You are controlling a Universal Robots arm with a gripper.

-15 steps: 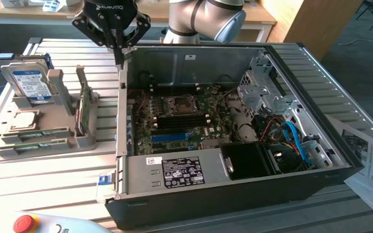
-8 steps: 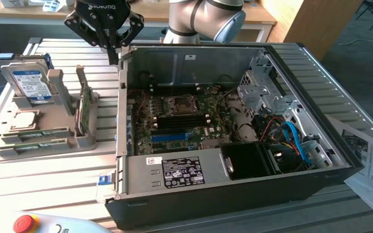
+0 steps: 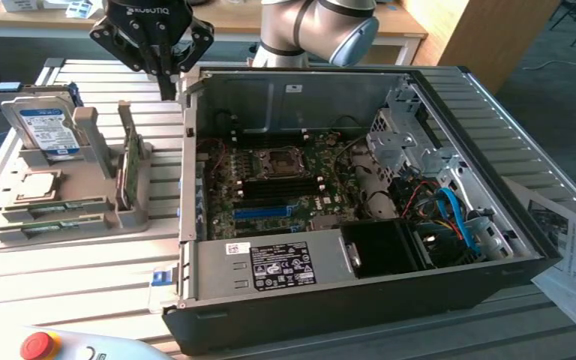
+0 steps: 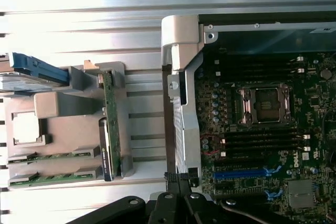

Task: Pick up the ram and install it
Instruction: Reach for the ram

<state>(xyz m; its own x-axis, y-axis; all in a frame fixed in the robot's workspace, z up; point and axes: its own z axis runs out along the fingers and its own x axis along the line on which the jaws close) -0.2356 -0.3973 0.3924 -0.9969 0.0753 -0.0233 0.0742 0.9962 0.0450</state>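
We see the gripper (image 3: 168, 90) hanging over the rear corner of the open computer case (image 3: 388, 296), its fingers pressed together with nothing between them. It is well apart from the grey holder (image 3: 86, 124) on the table (image 3: 78, 270). The ram (image 3: 53, 205) is not yet picked up. It stands on its long edge in a slot of that holder, with a second stick (image 3: 48, 226) just beside it. We judge this keeps the top edge free for a pinch, though we cannot tell whether clips lock it in. A broader green card (image 3: 128, 165) and a hard drive (image 3: 43, 124) stand in the same holder. The case lies on its side, so the motherboard's black slots (image 3: 278, 187) face upward, ready to receive a stick from above.
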